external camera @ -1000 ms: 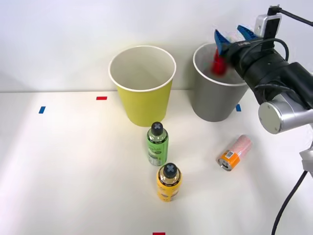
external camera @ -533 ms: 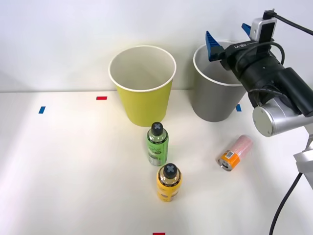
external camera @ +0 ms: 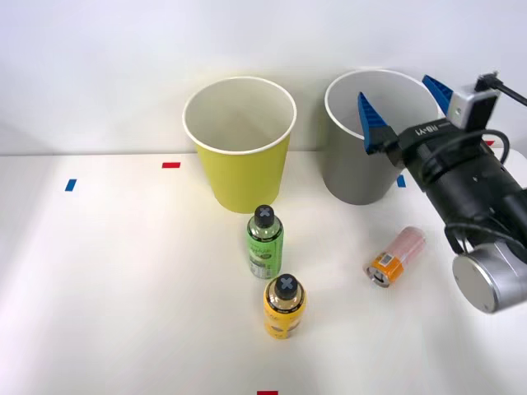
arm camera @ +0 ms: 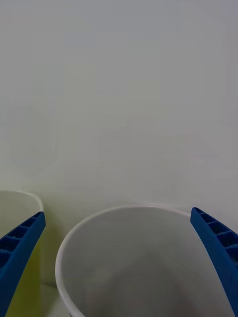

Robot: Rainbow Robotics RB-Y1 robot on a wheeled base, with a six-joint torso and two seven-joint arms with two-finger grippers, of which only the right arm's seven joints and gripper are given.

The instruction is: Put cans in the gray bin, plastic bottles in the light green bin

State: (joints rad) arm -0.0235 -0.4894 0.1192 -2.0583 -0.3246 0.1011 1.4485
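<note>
My right gripper (external camera: 401, 100) is open and empty, held in front of the gray bin (external camera: 356, 169) at rim height. In the right wrist view the gray bin's white rim (arm camera: 82, 233) lies between my two blue fingers (arm camera: 20, 245), with the light green bin (arm camera: 17, 203) at the edge. The light green bin (external camera: 241, 156) stands left of the gray one. A pink-white can with an orange end (external camera: 396, 256) lies on its side on the table below my arm. The green-labelled bottle (external camera: 264, 242) and the yellow-orange bottle (external camera: 284, 307) stand upright in front of the light green bin.
The white table (external camera: 123, 288) carries small tape marks: blue (external camera: 71, 184), red (external camera: 170, 164) and red at the front edge (external camera: 268, 392). A white wall rises right behind the bins.
A second ago my gripper held a red can over the gray bin. It then opened, the can went from sight, and the arm has drawn back toward me.
</note>
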